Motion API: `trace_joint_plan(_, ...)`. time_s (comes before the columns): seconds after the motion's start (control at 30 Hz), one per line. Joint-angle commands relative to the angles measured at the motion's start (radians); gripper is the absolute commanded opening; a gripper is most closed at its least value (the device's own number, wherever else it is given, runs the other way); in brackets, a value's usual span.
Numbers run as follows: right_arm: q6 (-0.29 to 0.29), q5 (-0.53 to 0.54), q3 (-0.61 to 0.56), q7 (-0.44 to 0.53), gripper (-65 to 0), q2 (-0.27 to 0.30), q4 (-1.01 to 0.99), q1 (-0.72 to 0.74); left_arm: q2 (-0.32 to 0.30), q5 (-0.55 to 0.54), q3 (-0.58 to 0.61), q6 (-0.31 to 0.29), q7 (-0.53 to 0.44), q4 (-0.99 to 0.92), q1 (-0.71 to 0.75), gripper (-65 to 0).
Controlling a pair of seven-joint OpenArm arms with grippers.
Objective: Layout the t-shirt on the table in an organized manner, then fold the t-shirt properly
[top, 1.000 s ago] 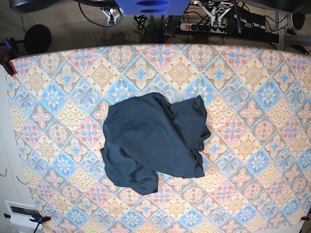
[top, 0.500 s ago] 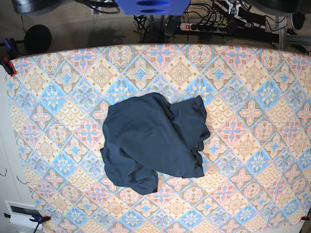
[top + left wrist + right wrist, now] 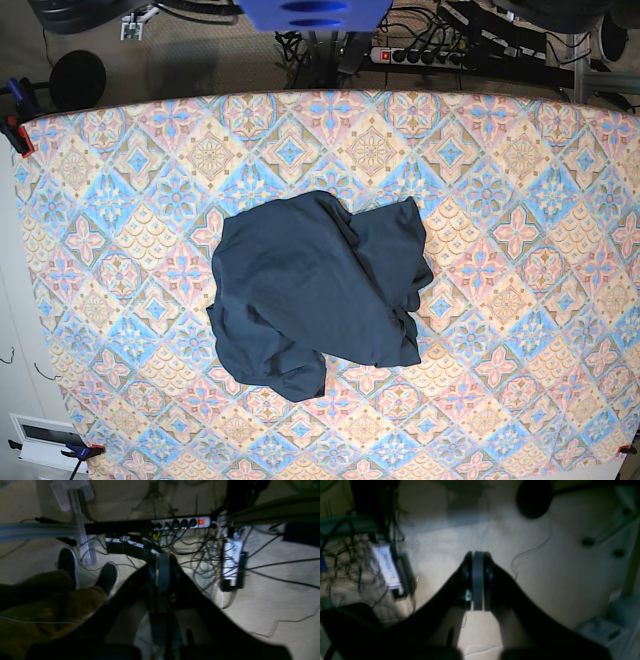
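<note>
The dark navy t-shirt (image 3: pixel 318 292) lies crumpled in a rough heap in the middle of the table (image 3: pixel 520 180), with folds overlapping and one sleeve end toward the right. Neither gripper touches it. My left gripper (image 3: pixel 163 555) is shut and empty and hangs over the floor behind the table. My right gripper (image 3: pixel 477 553) is also shut and empty over bare floor. In the base view only dark parts of the arms show at the top edge.
A power strip (image 3: pixel 415 55) with tangled cables lies behind the table's far edge and also shows in the left wrist view (image 3: pixel 180 523). A person's legs and shoes (image 3: pixel 107 575) are nearby. Red clamps (image 3: pixel 18 135) grip the table's left corner.
Both arms have swung outward and back along the top of the base view. The t-shirt has not moved.
</note>
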Motion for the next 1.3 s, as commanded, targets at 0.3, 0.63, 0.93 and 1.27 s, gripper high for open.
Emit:
trace_joint_plan(0.3,-0.001,0.264,0.061,-0.163,-65.0,0.039,0.383,-0.083,-0.028,-0.024,-0.202,-0.007,-0.020,0.472,0.210,-65.0)
trace_joint_plan(0.63,-0.001,0.358,-0.065,-0.226,-65.0,0.152,0.485,0.006,-0.030,-0.026,-0.247,-0.007,0.087,0.590,0.080,-64.8)
trace_joint_plan(0.93,-0.001,0.358,-0.447,-0.230,-65.0,0.251,0.488,0.305,0.005,-0.027,-0.240,-0.012,0.330,0.612,-0.205,-64.2)
trace_joint_plan(1.27,-0.001,0.356,-0.738,-0.491,-63.3,0.225,0.480,0.739,0.033,-0.027,-0.150,-0.012,0.505,0.612,-0.380,-47.1)
